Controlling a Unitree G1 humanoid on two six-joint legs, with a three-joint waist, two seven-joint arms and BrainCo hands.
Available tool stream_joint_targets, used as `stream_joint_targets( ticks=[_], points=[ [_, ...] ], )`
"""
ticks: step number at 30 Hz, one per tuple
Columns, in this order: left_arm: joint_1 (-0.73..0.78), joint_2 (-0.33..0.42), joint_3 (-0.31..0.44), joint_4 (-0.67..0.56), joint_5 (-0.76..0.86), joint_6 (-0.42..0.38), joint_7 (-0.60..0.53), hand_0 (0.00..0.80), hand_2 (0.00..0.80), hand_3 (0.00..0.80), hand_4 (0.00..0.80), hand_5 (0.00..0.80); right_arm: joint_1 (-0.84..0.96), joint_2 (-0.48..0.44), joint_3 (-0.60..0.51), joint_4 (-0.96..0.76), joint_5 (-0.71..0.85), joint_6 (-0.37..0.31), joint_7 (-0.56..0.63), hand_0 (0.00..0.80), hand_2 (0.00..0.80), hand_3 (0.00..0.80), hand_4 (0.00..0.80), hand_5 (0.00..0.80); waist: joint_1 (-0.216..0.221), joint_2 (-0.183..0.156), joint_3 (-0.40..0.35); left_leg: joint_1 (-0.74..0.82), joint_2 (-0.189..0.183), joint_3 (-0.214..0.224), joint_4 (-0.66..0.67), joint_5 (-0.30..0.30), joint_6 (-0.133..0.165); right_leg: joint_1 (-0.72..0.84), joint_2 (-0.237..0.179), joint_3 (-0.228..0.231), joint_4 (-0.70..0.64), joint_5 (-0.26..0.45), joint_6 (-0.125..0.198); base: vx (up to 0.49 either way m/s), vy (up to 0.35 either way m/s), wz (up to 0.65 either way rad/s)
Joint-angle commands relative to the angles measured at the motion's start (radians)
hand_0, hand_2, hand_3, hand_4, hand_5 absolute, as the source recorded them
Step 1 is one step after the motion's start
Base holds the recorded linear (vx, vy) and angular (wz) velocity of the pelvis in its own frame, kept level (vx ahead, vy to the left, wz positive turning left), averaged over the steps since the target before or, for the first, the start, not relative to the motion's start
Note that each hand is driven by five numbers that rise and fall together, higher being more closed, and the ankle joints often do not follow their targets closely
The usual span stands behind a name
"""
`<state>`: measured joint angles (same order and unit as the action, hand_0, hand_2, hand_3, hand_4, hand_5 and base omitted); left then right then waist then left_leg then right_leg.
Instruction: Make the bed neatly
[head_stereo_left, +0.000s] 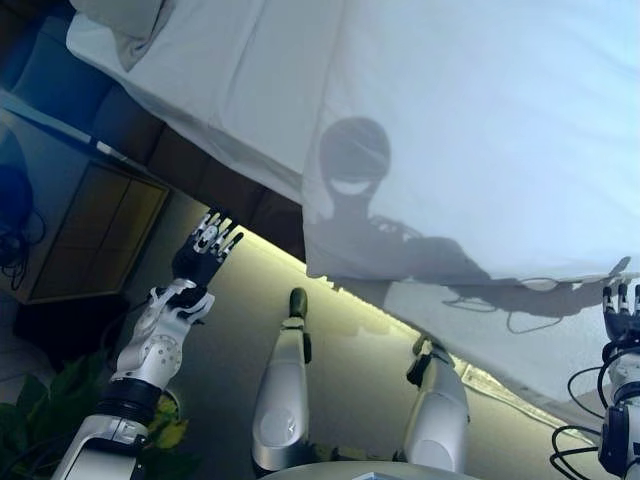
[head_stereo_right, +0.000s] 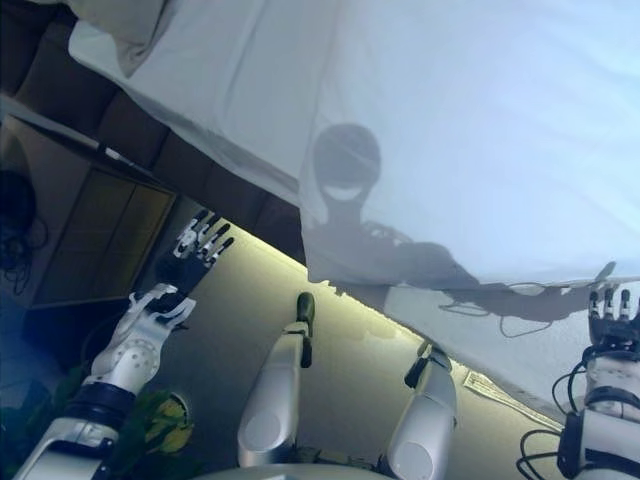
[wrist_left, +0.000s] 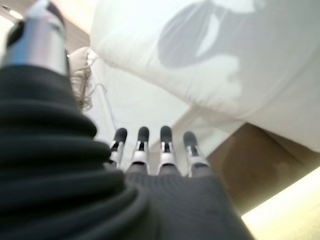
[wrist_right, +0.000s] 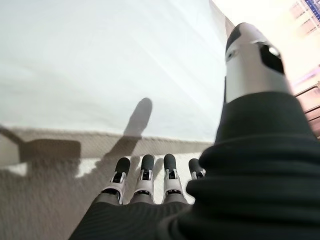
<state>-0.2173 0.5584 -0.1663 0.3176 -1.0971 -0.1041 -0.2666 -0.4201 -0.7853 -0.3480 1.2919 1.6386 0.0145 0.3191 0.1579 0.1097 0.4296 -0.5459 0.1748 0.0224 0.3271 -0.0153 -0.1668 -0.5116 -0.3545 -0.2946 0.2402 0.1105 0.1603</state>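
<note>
Nearest the camera, the left hand (head_stereo_left: 205, 250) is held over the floor beside the bed frame (head_stereo_left: 215, 180), fingers spread and empty. Further right, the white duvet (head_stereo_left: 480, 140) is seen draped over the mattress (head_stereo_left: 210, 90), its edge overhanging the side. At the far right, the right hand (head_stereo_left: 620, 312) is raised just below that edge, fingers straight, nothing gripped. A reach towards the edge appears to be under way; next, both hands would need closing on it so it can be pulled straight.

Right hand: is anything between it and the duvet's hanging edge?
Nothing visible. The right hand, fingers straight, points at the white duvet edge with only open space between. The left hand is also open, off the bed's side beside the wooden nightstand.
</note>
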Motion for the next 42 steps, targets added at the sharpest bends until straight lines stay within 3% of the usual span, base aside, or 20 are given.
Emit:
stream_joint_targets(
  ticks=[1, 7, 11, 18, 30, 35, 42],
  points=[
    [-0.028, 0.004, 0.036, -0.057, -0.057, -0.044, -0.027, 0.000, 0.000, 0.000, 0.000, 0.000, -0.034, -0.050, -0.007, -0.005, 0.066, 0.004, 0.007, 0.000, 0.000, 0.000, 0.000, 0.000, 0.014, 0.013, 0.000, -0.069, 0.008, -0.074, -0.081, 0.131, -0.024, -0.012, -0.093, 0.045, 0.029, 0.023, 0.101, 0.013, 0.050, 0.02],
    [-0.021, -0.020, 0.031, -0.079, -0.102, -0.049, -0.034, 0.000, 0.000, 0.000, 0.000, 0.000, -0.008, -0.027, -0.017, -0.001, 0.086, 0.008, 0.039, 0.000, 0.000, 0.000, 0.000, 0.000, 0.011, 0.020, 0.025, -0.087, -0.011, -0.087, -0.028, 0.105, -0.016, -0.047, -0.107, 0.064, 0.089, 0.004, 0.101, 0.007, 0.010, 0.01],
    [-0.060, -0.026, 0.015, -0.043, -0.080, -0.057, -0.008, 0.000, 0.000, 0.000, 0.000, 0.000, -0.019, -0.006, -0.015, -0.009, 0.117, 0.027, 0.079, 0.000, 0.000, 0.000, 0.000, 0.000, 0.002, -0.003, 0.060, -0.151, -0.012, -0.112, 0.089, 0.061, -0.006, -0.121, -0.117, 0.091, 0.209, -0.030, 0.099, -0.010, -0.047, 0.05],
    [-0.046, -0.009, 0.016, -0.039, -0.078, -0.071, -0.014, 0.000, 0.000, 0.000, 0.000, 0.000, -0.016, -0.015, -0.021, -0.027, 0.122, 0.029, 0.091, 0.000, 0.000, 0.000, 0.000, 0.000, 0.000, -0.002, 0.068, -0.220, -0.030, -0.130, 0.191, 0.024, 0.011, -0.223, -0.119, 0.144, 0.343, -0.073, 0.093, 0.019, 0.019, -0.06],
    [-0.023, -0.020, 0.024, -0.029, -0.067, -0.075, -0.029, 0.000, 0.000, 0.000, 0.000, 0.000, -0.026, -0.050, -0.039, 0.011, 0.156, 0.044, 0.034, 0.000, 0.000, 0.000, 0.000, 0.000, -0.003, 0.024, 0.069, -0.253, -0.039, -0.128, 0.206, 0.029, 0.018, -0.295, -0.116, 0.173, 0.401, -0.085, 0.086, 0.010, 0.019, 0.02],
    [-0.013, -0.019, 0.012, -0.037, -0.091, -0.072, -0.037, 0.000, 0.000, 0.000, 0.000, 0.000, -0.071, -0.115, -0.040, 0.017, 0.145, 0.033, 0.040, 0.000, 0.000, 0.000, 0.000, 0.000, -0.009, 0.066, 0.069, -0.248, -0.050, -0.114, 0.180, 0.046, 0.017, -0.319, -0.126, 0.189, 0.398, -0.080, 0.089, 0.044, 0.070, -0.01],
    [0.006, -0.003, 0.007, -0.077, -0.115, -0.051, -0.052, 0.000, 0.000, 0.000, 0.000, 0.000, -0.136, -0.184, -0.034, 0.011, 0.145, 0.030, 0.013, 0.000, 0.000, 0.000, 0.000, 0.000, -0.002, 0.089, 0.069, -0.248, -0.061, -0.106, 0.166, 0.052, 0.017, -0.331, -0.144, 0.191, 0.396, -0.077, 0.087, 0.044, 0.018, 0.00]
  ],
)
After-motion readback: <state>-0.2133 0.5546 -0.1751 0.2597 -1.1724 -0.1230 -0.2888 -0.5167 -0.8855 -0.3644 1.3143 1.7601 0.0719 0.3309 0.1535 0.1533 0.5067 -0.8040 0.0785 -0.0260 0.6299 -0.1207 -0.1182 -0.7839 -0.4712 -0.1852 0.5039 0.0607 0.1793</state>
